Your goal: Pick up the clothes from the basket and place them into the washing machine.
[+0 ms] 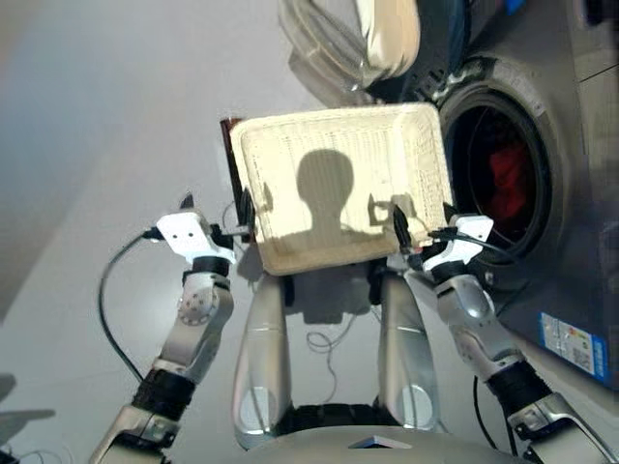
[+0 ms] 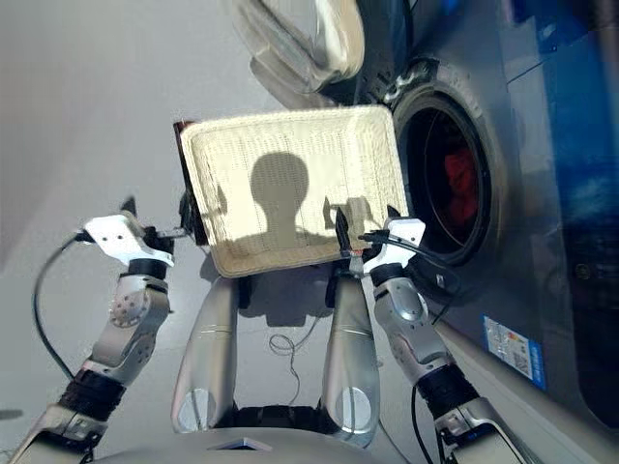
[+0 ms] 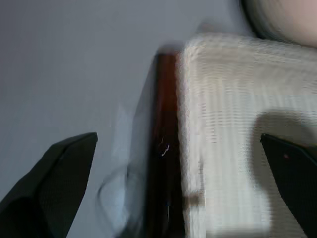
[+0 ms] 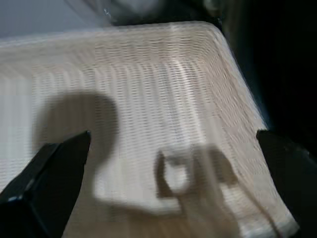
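Left tool (image 1: 242,215) sat at the basket's (image 1: 280,145) left rim, fingers spread apart with nothing between them; in the left wrist view one finger (image 3: 54,183) lay over the floor side and the other over the wicker. Right tool (image 1: 398,230) sat at the basket's near right corner, fingers likewise apart and holding nothing; the right wrist view showed both fingers framing bare weave.

Basket: cream wicker tray, held no cloth in any view. A dark reddish-brown edge (image 3: 166,148) ran along the basket's left side, just beside the rim; what it belonged to could not be told.

Washer (image 1: 561,193) stood directly right of the basket, its round porthole touching or nearly touching the basket's right rim as seen from the head. Door (image 1: 358,43) was swung open, lying beyond the basket's far edge. Coral red cloth (image 1: 506,179) lay inside the dark drum. Navy and black cloths could not be made out in the drum's darkness.

Grey floor (image 1: 97,145) extended left of the basket.
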Robot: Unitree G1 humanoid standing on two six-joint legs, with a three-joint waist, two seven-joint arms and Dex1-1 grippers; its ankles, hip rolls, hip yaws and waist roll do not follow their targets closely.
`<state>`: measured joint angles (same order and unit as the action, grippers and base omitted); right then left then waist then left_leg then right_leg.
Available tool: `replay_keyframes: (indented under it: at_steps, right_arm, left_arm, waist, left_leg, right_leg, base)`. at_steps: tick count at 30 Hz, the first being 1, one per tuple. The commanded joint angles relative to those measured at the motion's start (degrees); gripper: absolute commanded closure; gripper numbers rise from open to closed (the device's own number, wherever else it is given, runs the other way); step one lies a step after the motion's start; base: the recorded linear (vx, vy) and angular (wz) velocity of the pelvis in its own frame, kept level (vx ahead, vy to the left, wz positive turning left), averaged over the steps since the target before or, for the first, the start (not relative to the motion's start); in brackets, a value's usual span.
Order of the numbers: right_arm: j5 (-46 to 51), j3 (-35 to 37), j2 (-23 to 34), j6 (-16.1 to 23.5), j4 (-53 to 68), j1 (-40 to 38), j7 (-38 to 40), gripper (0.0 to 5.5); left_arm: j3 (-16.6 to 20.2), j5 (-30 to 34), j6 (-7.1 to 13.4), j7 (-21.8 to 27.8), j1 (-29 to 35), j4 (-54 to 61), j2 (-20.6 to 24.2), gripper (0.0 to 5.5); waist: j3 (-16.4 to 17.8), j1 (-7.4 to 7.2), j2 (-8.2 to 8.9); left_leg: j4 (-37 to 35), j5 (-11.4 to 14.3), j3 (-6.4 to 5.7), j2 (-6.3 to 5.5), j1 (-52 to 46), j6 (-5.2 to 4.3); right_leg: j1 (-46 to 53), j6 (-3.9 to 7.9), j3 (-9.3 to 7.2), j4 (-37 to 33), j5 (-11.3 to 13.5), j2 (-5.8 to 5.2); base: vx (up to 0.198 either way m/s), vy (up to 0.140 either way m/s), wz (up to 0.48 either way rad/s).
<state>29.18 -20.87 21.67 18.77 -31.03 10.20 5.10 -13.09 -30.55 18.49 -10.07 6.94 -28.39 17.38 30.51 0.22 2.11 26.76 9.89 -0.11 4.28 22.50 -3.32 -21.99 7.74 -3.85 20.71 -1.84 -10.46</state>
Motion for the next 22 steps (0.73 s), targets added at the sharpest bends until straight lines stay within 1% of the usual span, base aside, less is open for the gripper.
replay_keyframes:
  at_steps: [1,2,3,4,5,6,8,9,10,13,14,16,17,22]
  right_arm:
    - [-5.7,4.2,1.6,-0.2,-2.2,-3.4,-1.4,0.00]
    - [-6.6,4.7,0.7,-0.8,-5.8,-4.7,-2.2,0.00]
    - [-6.9,5.2,0.2,-1.3,-7.8,-5.8,-2.9,0.00]
    - [-6.9,5.2,0.2,-1.3,-7.8,-5.9,-2.9,0.00]
    - [-7.7,5.6,-0.4,-1.8,-10.9,-7.0,-3.3,0.00]
    - [-10.9,6.8,-1.5,-2.8,-14.5,-9.4,-3.1,0.00]
    - [-10.3,7.5,-2.9,-3.7,-18.3,-11.1,-4.2,0.00]
    - [-10.3,7.4,-2.9,-3.7,-18.3,-11.1,-4.3,0.00]
    - [-7.6,7.9,-4.5,-5.4,-23.6,-12.1,-6.9,0.00]
    - [-4.5,10.0,-6.5,-7.0,-31.1,-12.6,-8.5,0.00]
    - [-3.8,10.8,-7.1,-7.5,-32.9,-12.8,-8.9,0.00]
    - [-3.5,12.5,-7.6,-7.9,-35.9,-12.9,-8.8,0.00]
    - [-3.2,13.3,-7.9,-8.3,-37.3,-12.6,-8.8,0.00]
    - [-4.3,12.8,-8.1,-9.2,-37.0,-12.7,-10.0,0.00]
  left_arm:
    - [1.1,-0.1,2.5,4.2,-0.7,-3.1,-0.4,0.00]
    - [1.6,1.4,2.1,5.0,-1.8,-5.5,-0.7,0.00]
    - [1.8,1.7,1.4,6.0,-3.0,-6.8,-0.8,0.00]
    - [1.7,1.7,1.4,6.0,-3.0,-6.7,-0.8,0.00]
    - [2.6,2.8,0.2,6.7,-4.2,-10.1,-1.5,0.00]
    - [3.5,7.0,-0.5,6.9,-5.3,-16.6,-1.7,0.00]
    - [5.0,8.5,-1.9,7.4,-6.6,-22.9,-3.0,0.00]
    - [5.0,8.5,-1.9,7.4,-6.6,-23.0,-3.0,0.00]
    - [5.6,11.1,-2.9,8.2,-6.9,-28.7,-3.4,0.00]
    - [6.0,11.8,-4.8,11.3,-7.4,-34.8,-4.1,0.00]
    - [6.5,12.8,-5.3,12.2,-7.2,-37.9,-4.1,0.00]
    - [6.6,14.0,-5.8,13.2,-7.3,-39.8,-3.8,0.00]
    - [6.6,14.4,-6.5,14.1,-7.4,-41.1,-3.9,0.00]
    - [6.0,18.4,-6.9,15.1,-8.2,-42.9,-3.8,0.00]
  waist:
    - [-5.1,0.99,-1.49]
    - [-6.9,1.07,-1.47]
    - [-8.4,1.08,-1.34]
    - [-8.4,1.07,-1.36]
    - [-9.9,1.02,-1.15]
    - [-12.6,0.83,-0.80]
    - [-15.6,0.76,-0.62]
    - [-15.5,0.76,-0.63]
    - [-18.6,0.77,-0.51]
    - [-22.0,0.44,-0.55]
    - [-22.7,0.36,-0.49]
    - [-23.7,0.31,-0.49]
    - [-24.2,0.27,-0.60]
    - [-25.8,0.23,-0.85]
  left_leg:
    - [-17.2,-9.2,1.85,-1.53,-10.8,-0.81]
    - [-19.7,-9.8,1.75,-1.54,-12.8,-0.95]
    - [-21.1,-10.2,1.76,-1.39,-14.5,-0.92]
    - [-21.3,-10.2,1.74,-1.38,-14.7,-0.93]
    - [-22.9,-10.6,1.77,-1.28,-16.3,-0.90]
    - [-25.7,-11.0,2.31,-1.09,-19.0,-1.08]
    - [-28.4,-11.6,2.64,-1.14,-21.4,-1.17]
    - [-28.5,-11.6,2.65,-1.13,-21.5,-1.18]
    - [-31.4,-12.2,2.94,-0.99,-23.5,-1.34]
    - [-31.8,-11.1,3.51,-0.71,-25.3,-1.53]
    - [-31.8,-11.0,3.76,-0.56,-26.0,-1.54]
    - [-31.8,-10.7,3.70,-0.49,-27.0,-1.49]
    - [-31.8,-10.5,3.66,-0.55,-27.5,-1.39]
    - [-31.8,-10.0,4.21,-0.41,-28.7,-1.38]
  right_leg:
    - [7.3,0.36,-1.74,-4.9,1.5,1.39]
    - [9.4,0.62,-2.11,-7.6,2.4,1.25]
    - [11.2,0.76,-2.52,-9.5,2.8,1.15]
    - [11.4,0.76,-2.56,-9.6,2.9,1.17]
    - [13.1,0.90,-2.93,-11.3,3.4,1.06]
    - [16.0,1.22,-3.38,-14.4,4.1,0.96]
    - [18.4,1.59,-3.65,-17.0,4.9,0.76]
    - [18.5,1.59,-3.66,-17.1,4.9,0.78]
    - [20.2,1.96,-3.91,-19.6,5.5,0.65]
    - [22.8,2.21,-3.91,-22.0,5.8,0.43]
    - [23.5,2.29,-3.90,-22.3,5.7,0.41]
    - [24.7,2.28,-3.93,-22.3,5.5,0.43]
    - [25.2,2.20,-3.94,-22.2,5.4,0.46]
    - [26.3,2.08,-3.22,-22.4,5.0,0.64]
  base:
    - [0.220,0.007,0.183]
    - [0.201,0.011,0.152]
    - [0.143,0.008,0.134]
    - [0.139,0.007,0.096]
    - [0.181,0.017,0.089]
    - [0.243,0.033,0.077]
    - [0.181,0.037,0.052]
    - [0.173,0.033,-0.044]
    - [0.156,0.029,-0.064]
    - [0.157,0.044,0.010]
    - [0.128,0.028,0.034]
    - [0.099,0.022,-0.030]
    - [0.097,0.030,-0.060]
    - [0.051,0.022,-0.042]
